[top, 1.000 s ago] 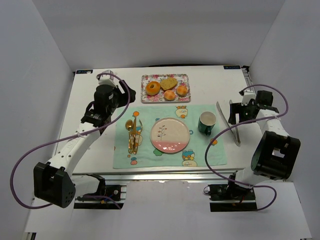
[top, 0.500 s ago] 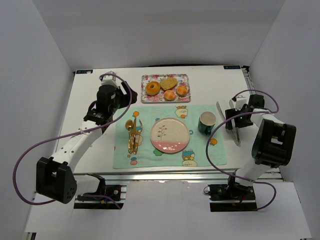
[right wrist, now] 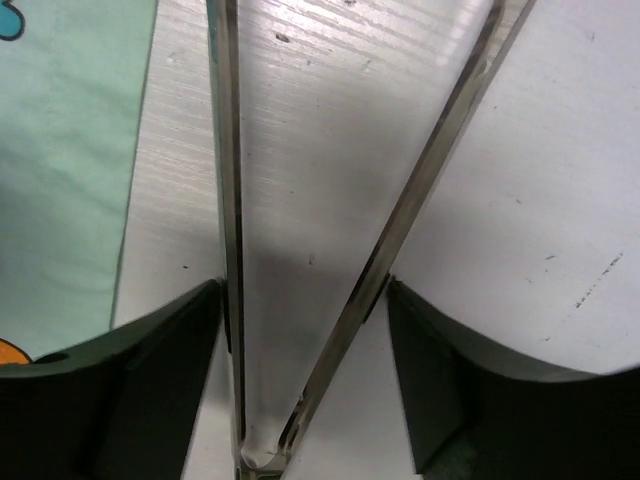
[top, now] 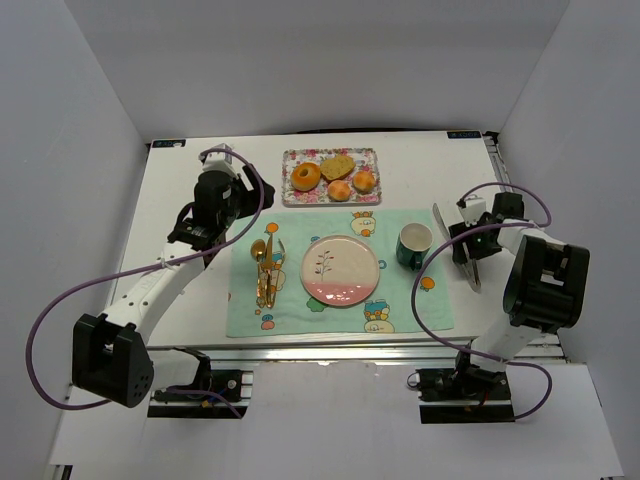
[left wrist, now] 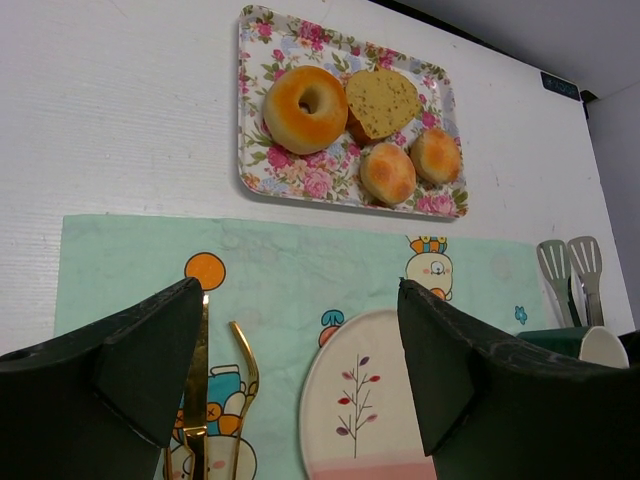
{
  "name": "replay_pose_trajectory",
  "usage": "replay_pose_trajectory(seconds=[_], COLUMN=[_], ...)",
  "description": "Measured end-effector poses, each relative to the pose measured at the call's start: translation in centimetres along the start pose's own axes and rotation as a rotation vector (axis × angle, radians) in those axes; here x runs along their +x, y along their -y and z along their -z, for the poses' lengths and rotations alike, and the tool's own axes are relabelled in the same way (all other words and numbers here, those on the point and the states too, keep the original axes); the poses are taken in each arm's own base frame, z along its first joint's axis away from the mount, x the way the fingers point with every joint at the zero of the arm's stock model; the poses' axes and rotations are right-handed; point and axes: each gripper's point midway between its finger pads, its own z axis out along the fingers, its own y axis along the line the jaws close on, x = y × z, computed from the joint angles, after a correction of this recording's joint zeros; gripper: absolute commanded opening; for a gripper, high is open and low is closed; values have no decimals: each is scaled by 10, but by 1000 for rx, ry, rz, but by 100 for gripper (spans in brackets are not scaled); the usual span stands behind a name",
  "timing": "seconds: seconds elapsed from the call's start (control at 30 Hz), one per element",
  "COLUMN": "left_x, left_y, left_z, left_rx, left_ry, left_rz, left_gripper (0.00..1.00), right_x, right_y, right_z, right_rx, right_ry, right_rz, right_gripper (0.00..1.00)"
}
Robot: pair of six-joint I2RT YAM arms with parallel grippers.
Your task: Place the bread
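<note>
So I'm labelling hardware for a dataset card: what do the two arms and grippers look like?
The left arm and right arm have white links with black joint housings. A purple cable loops loosely along each. The left gripper and right gripper have matte black, broad, wedge-shaped fingers. No markings legible.

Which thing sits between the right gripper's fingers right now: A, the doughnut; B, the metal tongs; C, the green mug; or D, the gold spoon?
B: in the right wrist view both arms of the metal tongs run between the spread fingers of the right gripper.
</note>
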Motion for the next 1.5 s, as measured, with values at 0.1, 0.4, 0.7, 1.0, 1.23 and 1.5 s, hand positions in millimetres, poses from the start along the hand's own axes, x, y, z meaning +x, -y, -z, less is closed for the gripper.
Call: replay_pose_trajectory(seconds=[0.1, 0.4, 0.7, 1.0, 1.23, 1.5], left_x=[1, 1, -5, -7, -7, -15], left_y=[0, -3, -2, -1, -3, -2], left_z=[0, 1, 7, 9, 9, 17], left_rx=[-1, -7, -5, -4, -11, -14], left_ry=[-2, 0, 18, 23, 22, 50], left_rz=[0, 1, 3, 4, 5, 11], left_gripper=[88, 88, 88, 88, 88, 88], right_x=[-1, -11, -65, -203, -245, -266], right_y=[-2, 0, 0, -22, -82, -123], right_z=[-1, -4, 27, 104, 123, 117], right_rx=[-11, -43, -107, -142, -243, -309], right_ry=[3, -3, 94, 412, 478, 487], right_rz=[11, 13, 18, 173, 275, 356], right_gripper=[56, 10, 22, 38, 40, 37])
